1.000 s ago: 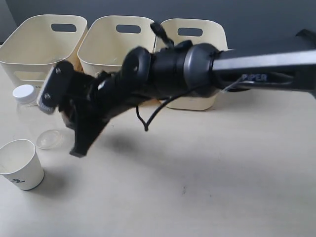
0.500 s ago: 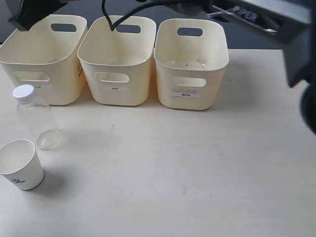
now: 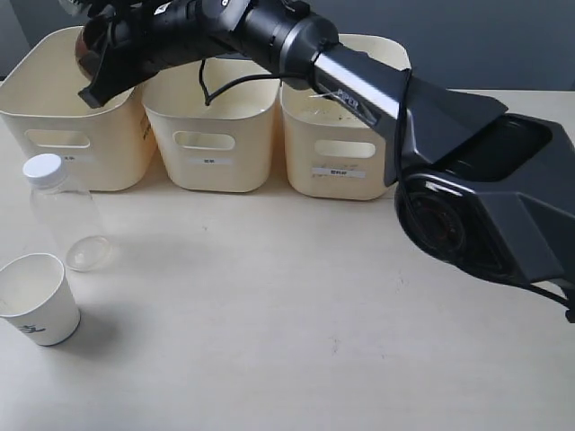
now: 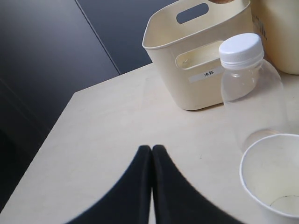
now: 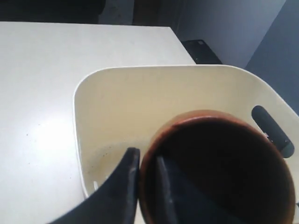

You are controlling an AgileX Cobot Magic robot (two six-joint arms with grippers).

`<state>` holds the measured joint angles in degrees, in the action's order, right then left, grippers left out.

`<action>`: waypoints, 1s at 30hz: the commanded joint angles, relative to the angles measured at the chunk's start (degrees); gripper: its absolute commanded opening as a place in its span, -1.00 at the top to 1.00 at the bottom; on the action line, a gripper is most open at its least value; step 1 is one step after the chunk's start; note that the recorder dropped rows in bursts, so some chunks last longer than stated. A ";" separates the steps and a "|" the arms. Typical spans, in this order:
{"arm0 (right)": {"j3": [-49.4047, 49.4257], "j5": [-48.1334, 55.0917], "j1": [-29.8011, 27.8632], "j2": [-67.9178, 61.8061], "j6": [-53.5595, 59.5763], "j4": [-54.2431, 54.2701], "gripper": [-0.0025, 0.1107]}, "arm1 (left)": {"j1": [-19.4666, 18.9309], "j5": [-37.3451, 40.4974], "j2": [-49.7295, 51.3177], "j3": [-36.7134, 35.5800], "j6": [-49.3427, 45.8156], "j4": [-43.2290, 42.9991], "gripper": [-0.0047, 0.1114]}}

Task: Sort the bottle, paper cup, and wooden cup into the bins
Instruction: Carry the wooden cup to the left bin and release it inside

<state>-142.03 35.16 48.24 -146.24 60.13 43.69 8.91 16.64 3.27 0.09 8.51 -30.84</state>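
**Now the wooden cup hangs over the left bin**

Far left, the paper cup stands upright near the table's front edge, mouth up, long axis vertical. It looks light and easily crushed, so my guess is a gentle pinch on the rim or across the upper wall suits it best. Just behind it stands the bottle, white cap on top, axis vertical too. Clear plastic, apparently empty, so probably light, a bit slippery and quick to tip; a hold across the body below the cap looks safest. The left gripper sits low by those two, its fingers pressed together on nothing.

Moving right, the left bin has the action. The right arm reaches clear across the table, and the right gripper is pinching the wall of the wooden cup, one finger outside, one inside the rim. The cup sits above that bin's opening, mouth toward the wrist camera, base toward the bin floor. Stiff, sturdy wood, likely heaviest of the three; a short fall should not hurt it.

Further right, the middle bin and the right bin stand in line.
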 commanded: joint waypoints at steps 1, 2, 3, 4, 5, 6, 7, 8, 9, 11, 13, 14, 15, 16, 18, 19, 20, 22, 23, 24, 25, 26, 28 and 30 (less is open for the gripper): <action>-1.20 -0.12 -0.23 -1.04 -0.19 -1.22 0.97 | 0.30 -0.33 -0.19 -0.09 0.10 0.07 0.92; -1.20 -0.25 -0.23 -1.32 -0.19 -1.37 0.97 | 0.30 -0.33 -0.19 -0.09 0.10 0.07 0.92; -1.20 -0.57 -0.23 -1.29 -0.19 -1.75 0.97 | 0.30 -0.33 -0.19 -0.09 0.10 0.07 0.92; -1.20 -0.78 -0.23 -1.60 -0.19 -2.15 0.97 | 0.30 -0.33 -0.19 -0.09 0.10 0.07 0.92; -1.20 -0.99 -0.23 -1.74 -0.19 -2.15 0.97 | 0.30 -0.33 -0.19 -0.09 0.10 0.07 0.92; -1.20 -1.40 -0.23 -1.90 -0.19 -2.15 0.97 | 0.30 -0.33 -0.19 -0.09 0.10 0.07 0.92; -1.20 -1.62 -0.23 -2.12 -0.19 -2.15 0.97 | 0.30 -0.33 -0.19 -0.09 0.10 0.07 0.92; -1.20 -2.06 -0.23 -2.13 -0.19 -2.15 0.97 | 0.30 -0.33 -0.19 -0.09 0.10 0.07 0.92; -1.20 -2.19 -0.23 -2.24 -0.19 -2.15 0.97 | 0.30 -0.33 -0.19 -0.09 0.10 0.07 0.92; -1.20 -2.27 -0.23 -2.23 -0.19 -2.15 0.91 | 0.30 -0.33 -0.19 -0.09 0.10 0.07 0.92; -1.20 -2.41 -0.23 -2.23 -0.19 -2.15 0.58 | 0.30 -0.33 -0.19 -0.09 0.10 0.07 0.92; -1.20 -2.54 -0.23 -2.23 -0.19 -2.15 0.49 | 0.30 -0.33 -0.19 -0.09 0.10 0.07 0.92; -1.20 -2.78 -0.23 -2.23 -0.19 -2.15 0.39 | 0.30 -0.33 -0.19 -0.09 0.10 0.07 0.92; -1.20 -3.09 -0.23 -2.23 -0.19 -2.15 0.37 | 0.30 -0.33 -0.19 -0.09 0.10 0.07 0.92; -1.20 -3.47 -0.23 -1.86 -0.19 -2.05 0.38 | 0.30 -0.33 -0.19 -0.09 0.10 0.07 0.92; -1.20 -3.37 -0.23 -1.31 -0.19 -2.05 0.38 | 0.30 -0.33 -0.19 -0.09 0.10 0.07 0.92; -1.20 -3.00 -0.23 -0.77 -0.19 -2.05 0.38 | 0.30 -0.33 -0.19 -0.09 0.10 0.07 0.92; -1.20 -0.82 -0.23 1.29 -0.19 -2.27 0.38 | 0.30 -0.33 -0.19 -0.09 0.10 0.07 0.92; -1.20 0.40 -0.23 2.60 -0.19 -2.27 0.38 | 0.30 -0.33 -0.19 -0.09 0.10 0.07 0.92; -1.20 2.28 -0.23 3.99 -0.19 -2.27 0.38 | 0.30 -0.33 -0.19 -0.09 0.10 0.07 0.92; -1.20 4.64 -0.23 5.53 -0.19 -2.47 0.38 | 0.30 -0.33 -0.19 -0.09 0.10 0.07 0.92; -1.20 6.91 -0.23 6.80 -0.19 -2.89 0.38 | 0.30 -0.33 -0.19 -0.09 0.10 0.07 0.92; -1.20 13.80 0.03 9.74 -0.19 -4.80 0.38 | 0.30 -0.33 -0.19 -0.09 0.10 0.07 0.92; -1.20 21.16 0.71 12.11 -0.28 -7.24 0.38 | 0.30 -0.33 -0.19 -0.09 0.10 0.07 0.92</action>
<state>-142.82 46.91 48.24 -138.04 59.92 39.54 8.91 16.64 3.27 0.09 8.51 -30.84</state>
